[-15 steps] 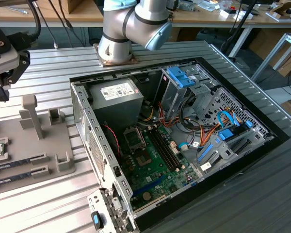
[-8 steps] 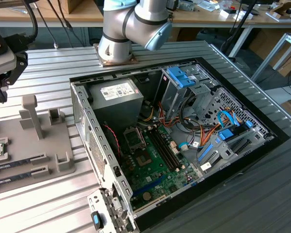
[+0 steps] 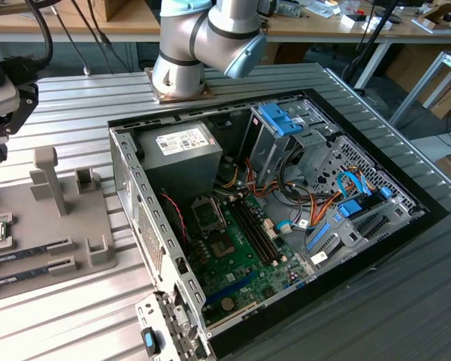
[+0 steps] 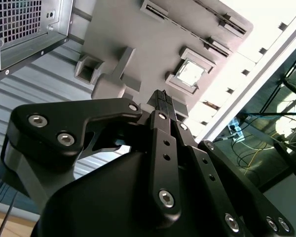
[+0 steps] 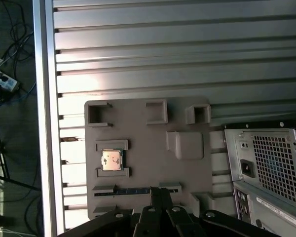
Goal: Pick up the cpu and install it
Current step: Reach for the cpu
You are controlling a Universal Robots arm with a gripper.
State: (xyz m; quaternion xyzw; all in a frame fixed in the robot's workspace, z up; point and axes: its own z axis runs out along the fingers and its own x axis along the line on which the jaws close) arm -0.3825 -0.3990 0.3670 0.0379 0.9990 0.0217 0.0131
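Here the gripper hangs above the grey holder plate, its fingers pressed together with nothing between them. The cpu lies flat in a framed pocket on that plate, silvery top up, its edges square to the plate's edges. From the gripper's tips it sits toward the plate's side farthest from the computer case, just beside the memory stick held on the plate, and clearly apart from the tips.
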